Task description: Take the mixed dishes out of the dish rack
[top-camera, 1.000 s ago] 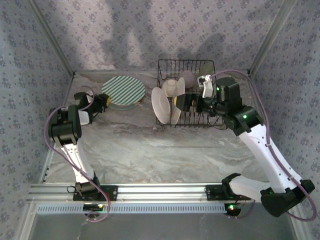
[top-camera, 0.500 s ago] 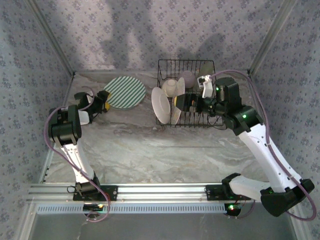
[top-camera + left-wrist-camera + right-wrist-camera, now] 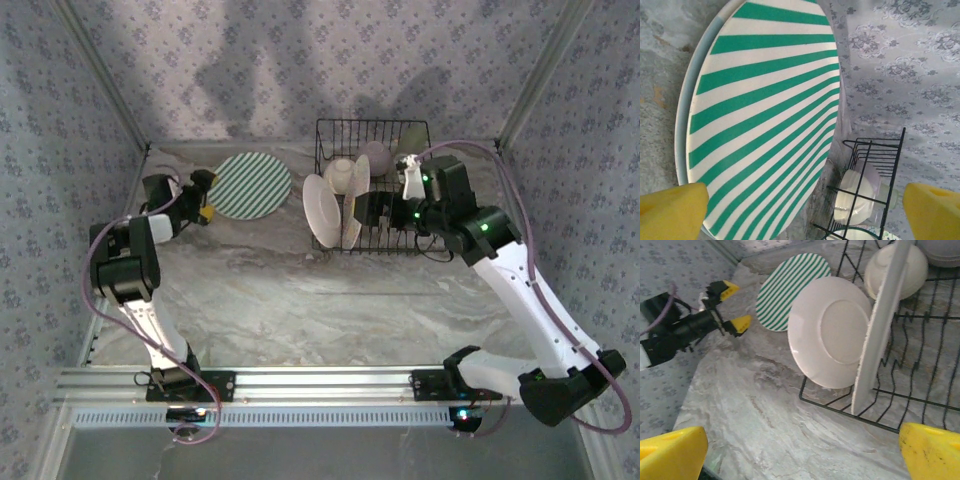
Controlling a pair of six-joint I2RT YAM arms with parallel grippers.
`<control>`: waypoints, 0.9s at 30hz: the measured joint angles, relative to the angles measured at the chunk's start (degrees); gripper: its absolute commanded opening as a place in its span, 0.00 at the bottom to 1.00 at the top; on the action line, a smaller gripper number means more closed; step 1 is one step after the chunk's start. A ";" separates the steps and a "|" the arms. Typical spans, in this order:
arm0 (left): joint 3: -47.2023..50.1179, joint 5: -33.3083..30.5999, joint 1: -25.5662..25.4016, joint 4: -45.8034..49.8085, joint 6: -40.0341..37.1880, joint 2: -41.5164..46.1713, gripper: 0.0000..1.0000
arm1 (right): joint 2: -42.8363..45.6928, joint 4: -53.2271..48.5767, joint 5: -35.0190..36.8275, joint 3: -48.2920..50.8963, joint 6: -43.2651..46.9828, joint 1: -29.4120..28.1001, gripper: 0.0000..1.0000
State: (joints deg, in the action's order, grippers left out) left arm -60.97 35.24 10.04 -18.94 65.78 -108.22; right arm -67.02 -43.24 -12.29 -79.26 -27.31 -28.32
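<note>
Left gripper [image 3: 198,192] released striped plate [image 3: 248,185], now open upper left; right gripper [image 3: 800,452] open by white plate [image 3: 830,332]: stiff, probably slick, pinch rim.

Robot test cell, not a household: grey marble-patterned bench [image 3: 300,300] enclosed by pale floral-print fabric walls [image 3: 300,70]. Left robot arm [image 3: 140,310] and right robot arm [image 3: 530,300] are bolted to a ribbed aluminium rail [image 3: 320,382] at its near edge.

A: What's the rack [image 3: 372,132] made of?
B: Thin black wire, with a faint sheen.
A: And the striped plate [image 3: 760,115] ahead of the left fingers [image 3: 672,210]?
B: Smooth and matt. The fingers look like yellow plastic. The bench [image 3: 765,405] has a dull, marbled surface.
</note>
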 measured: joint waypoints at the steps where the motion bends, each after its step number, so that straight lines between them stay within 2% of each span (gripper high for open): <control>1: -0.48 -0.44 0.11 1.57 -0.22 0.61 0.99 | -0.07 -0.57 1.16 -0.20 0.00 -0.13 1.00; 8: -3.65 -3.45 0.87 14.23 -4.33 7.96 0.99 | -0.17 -3.06 7.06 -0.76 0.22 -0.59 1.00; 17: -7.52 -2.82 0.48 27.74 -14.86 26.21 0.99 | -4.31 -3.52 10.71 -2.21 0.35 -1.77 1.00; 22: -6.12 -0.96 -3.08 33.92 -24.85 38.14 0.99 | -7.80 -3.52 12.79 -4.02 0.79 -2.23 0.98; 27: 0.98 3.69 -7.48 35.34 -32.37 48.28 0.99 | -11.43 -3.78 16.11 -6.88 1.01 -2.73 0.93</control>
State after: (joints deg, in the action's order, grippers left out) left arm -59.99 38.94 2.57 16.40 33.41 -59.94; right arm -78.46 -47.03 3.81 -86.15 -26.30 -31.05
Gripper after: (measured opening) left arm 0.993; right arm 0.943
